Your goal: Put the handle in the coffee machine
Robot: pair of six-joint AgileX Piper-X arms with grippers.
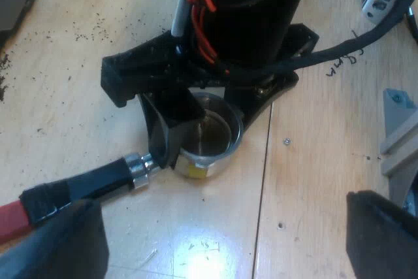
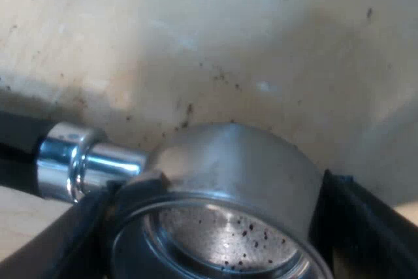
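Wooden tabletop (image 1: 72,106), coffee specks (image 1: 91,31) near holder (image 1: 210,136)

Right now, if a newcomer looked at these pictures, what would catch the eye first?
The metal holder lies on the wooden table, its basket clasped by the right gripper. Coffee grains speckle the basket's inside and the table. The left gripper hangs open near the holder's dark, red-ended handle.

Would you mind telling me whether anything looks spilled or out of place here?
Yes: dark coffee grounds are scattered over the wooden table near the metal holder, and a few specks lie inside its basket. Nothing looks damaged.
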